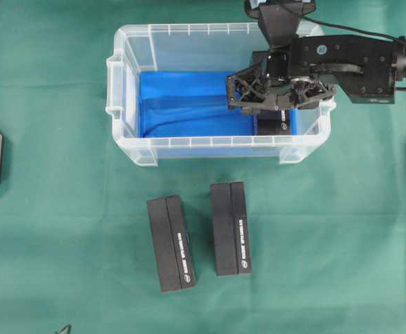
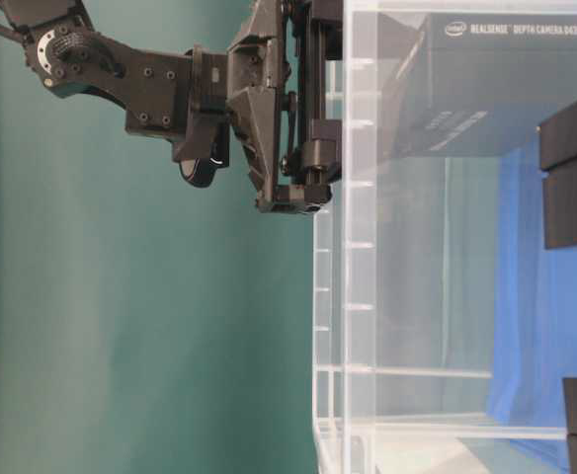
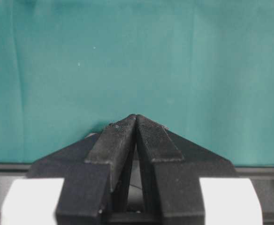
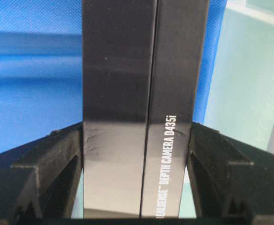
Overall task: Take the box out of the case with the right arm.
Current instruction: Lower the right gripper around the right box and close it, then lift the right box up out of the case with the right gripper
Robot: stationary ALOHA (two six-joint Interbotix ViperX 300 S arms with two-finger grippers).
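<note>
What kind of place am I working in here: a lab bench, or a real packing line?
Most likely a lab test bench, not a packing line: a green cloth covers the table, a single clear bin sits on it, and two identical black boxes lie beside it, set out as for a trial.

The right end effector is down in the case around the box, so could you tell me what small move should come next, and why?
Probably finish closing, then lift: the right end effector straddles the box inside the case, fingers at both sides.

counter (image 1: 64, 229): covered edge to edge in green cloth, faint creases
backdrop (image 2: 121, 326): same plain green in table-level view
light: even, diffuse, soft shadows only
walls/floor/windows: can't tell, out of view
</note>
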